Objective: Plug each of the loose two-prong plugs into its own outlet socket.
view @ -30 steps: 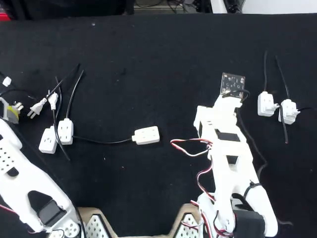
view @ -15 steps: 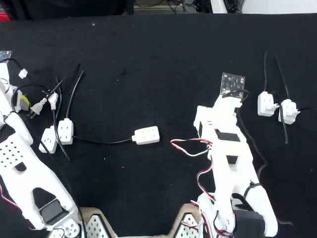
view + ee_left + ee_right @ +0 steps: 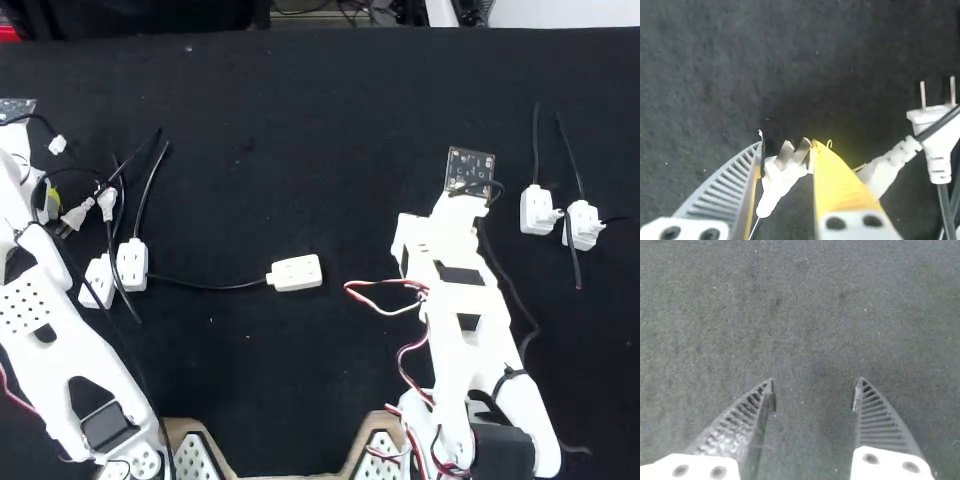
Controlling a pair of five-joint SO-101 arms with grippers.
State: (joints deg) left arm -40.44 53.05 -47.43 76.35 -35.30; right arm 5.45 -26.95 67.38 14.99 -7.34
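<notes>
L-arm: left gripper clenched on white two-prong plug; prongs poke past the fingertips | around: second plug loose just beside it, cords crossing; socket pair near-right of the plugs; third socket at centre | R-arm: right gripper released over bare black cloth

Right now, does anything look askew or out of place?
Yes: the plug in the left gripper sits askew, its prongs leaning toward the yellow finger rather than pointing straight ahead.
</notes>
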